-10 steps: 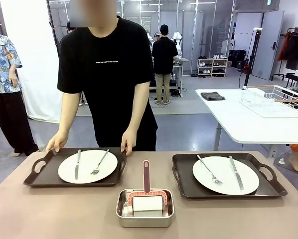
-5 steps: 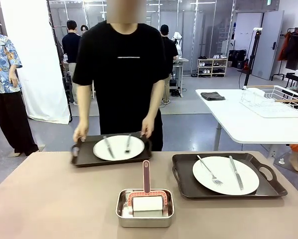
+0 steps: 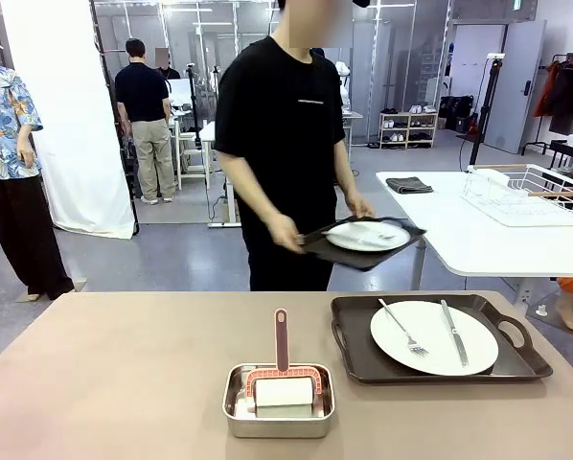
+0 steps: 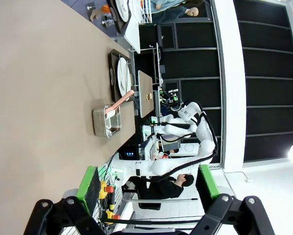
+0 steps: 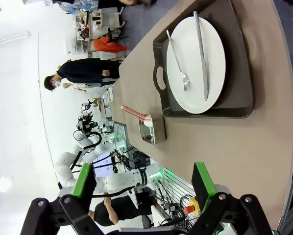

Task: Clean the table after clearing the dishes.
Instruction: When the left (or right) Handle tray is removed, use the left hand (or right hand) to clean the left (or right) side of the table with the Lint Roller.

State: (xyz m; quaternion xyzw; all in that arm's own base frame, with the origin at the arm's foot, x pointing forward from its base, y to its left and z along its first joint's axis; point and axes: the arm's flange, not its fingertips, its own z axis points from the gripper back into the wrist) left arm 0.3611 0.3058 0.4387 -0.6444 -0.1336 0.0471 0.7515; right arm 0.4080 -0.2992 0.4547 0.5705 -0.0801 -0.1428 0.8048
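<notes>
Person (image 3: 282,115) now carries one tray (image 3: 359,257) off the table (image 3: 124,364); left pincer (image 4: 147,183) and right pincer (image 5: 142,180) wide.

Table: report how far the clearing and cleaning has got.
Done: one tray is off the table. In hand: the person is carrying it. Left: the second tray of dishes sits there; the roller rests in its pan; left gripper and right gripper open.

I see a small steel pan (image 3: 278,426) straight ahead, holding a white roller with a pink handle (image 3: 285,393). Far right, a smaller white counter (image 3: 469,244) carries a wire rack (image 3: 531,195) and a folded dark cloth (image 3: 408,185).
</notes>
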